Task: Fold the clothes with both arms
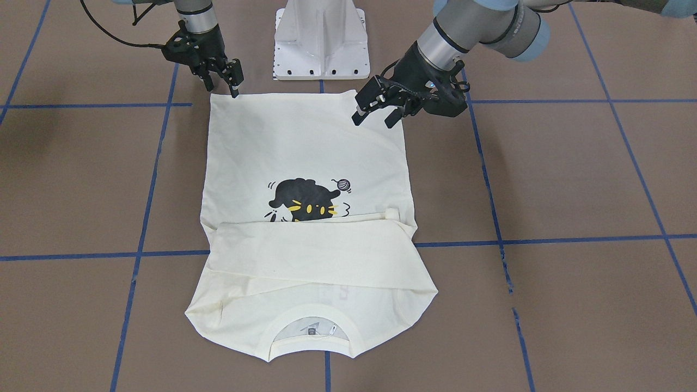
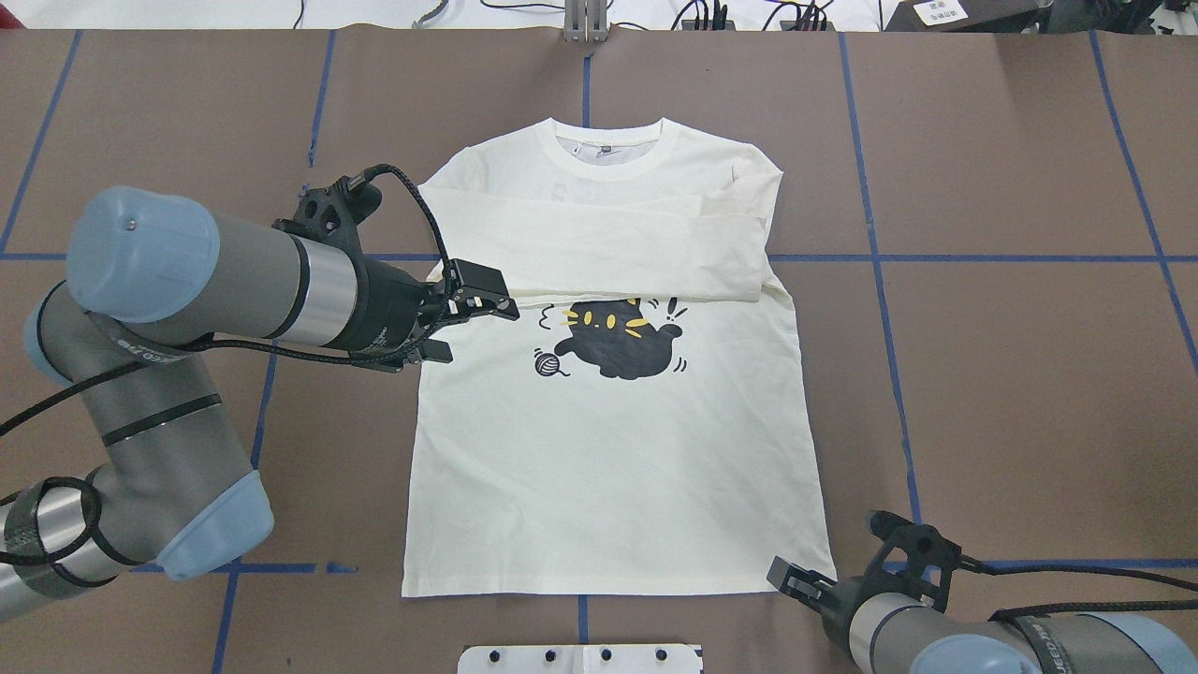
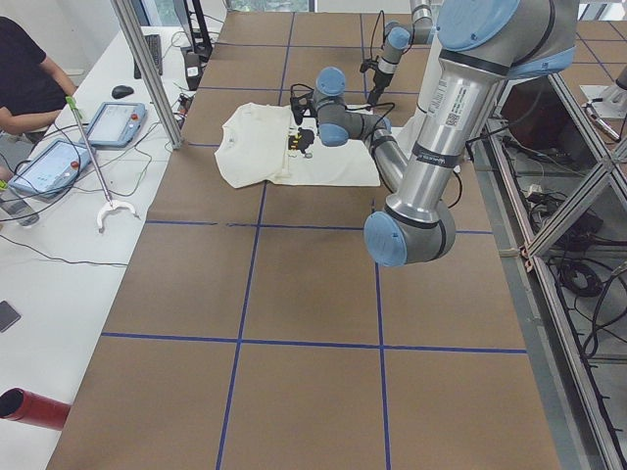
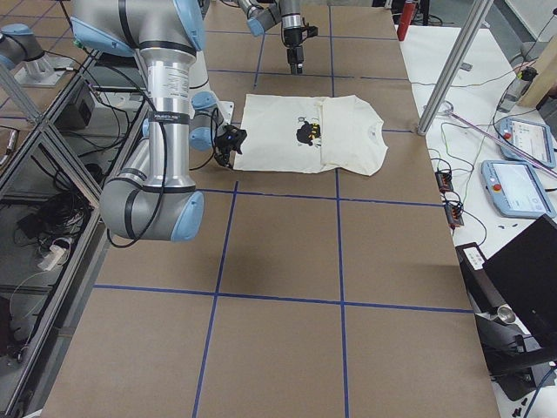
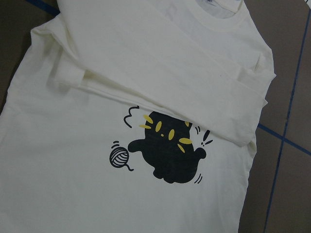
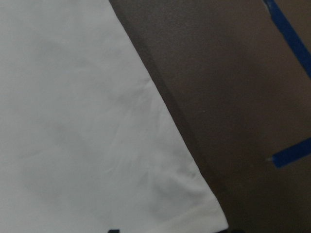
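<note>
the cream shirt (image 1: 305, 147) lies flat on the brown table (image 1: 572, 174), print side up, with its straight bottom edge toward the white base (image 1: 321, 38) and its collar (image 1: 310, 316) on the far side from the robot. both long sleeves (image 1: 316, 245) are folded across the chest in a band, one over the other, and they cover the top of the black cat print (image 1: 305, 204), beside which a small ball of yarn is printed. blue tape lines (image 1: 544, 239) cross the table and run under the shirt

the left claw (image 1: 373, 121) hangs above the shirt on the robot's left side. its wrist view looks down on the cat and the folded sleeves from some height. its two fingers stand wide apart and there is nothing between them

the right claw (image 1: 222, 90) is down low at the other bottom corner of the shirt, just beside the hem. its fingers look parted and no cloth is pinched in them. whether a fingertip touches the hem edge cannot be told. its wrist view shows that corner of the shirt lying smooth against the bare table
</note>
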You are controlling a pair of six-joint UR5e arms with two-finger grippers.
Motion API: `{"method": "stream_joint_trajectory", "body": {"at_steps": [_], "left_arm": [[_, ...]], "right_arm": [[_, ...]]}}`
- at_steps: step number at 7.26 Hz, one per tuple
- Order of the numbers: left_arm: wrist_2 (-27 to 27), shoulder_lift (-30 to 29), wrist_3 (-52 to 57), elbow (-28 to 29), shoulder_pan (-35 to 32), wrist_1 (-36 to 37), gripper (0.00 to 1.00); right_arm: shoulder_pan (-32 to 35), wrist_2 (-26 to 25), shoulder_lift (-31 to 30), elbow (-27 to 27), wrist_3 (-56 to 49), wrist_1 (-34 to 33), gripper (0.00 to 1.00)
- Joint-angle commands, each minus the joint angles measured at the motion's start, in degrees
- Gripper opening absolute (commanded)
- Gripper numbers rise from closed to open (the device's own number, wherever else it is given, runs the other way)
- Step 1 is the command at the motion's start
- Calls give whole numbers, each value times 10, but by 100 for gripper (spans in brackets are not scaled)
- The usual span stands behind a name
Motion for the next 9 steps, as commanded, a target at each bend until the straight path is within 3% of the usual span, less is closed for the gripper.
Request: {"method": "stream_joint_trajectory", "body": {"at_steps": [1,2,3,6,7,8,9], "left_arm": [[1,1,-15,0,1,0,95],[1,0,-16,1,2,0,95],[1,0,-16,1,2,0,95],[1,1,-18,4,4,1,95],[3,21,-71,-3,15,15,90],[11,31,-116,-33,59,70,89],[96,49,-120,-71,129,122,87]], "right_arm": [[-5,0,-16,-1,4,-6,72],[-4,-1,-16,0,4,-6,43],[-3,0,-16,3,10,-6,0],[-4,-1,-14,4,10,-6,0],[-4,-1,-13,7,10,-5,0],[-3,0,-14,24,10,-6,0],[-3,1,-15,29,10,-6,0]]}}
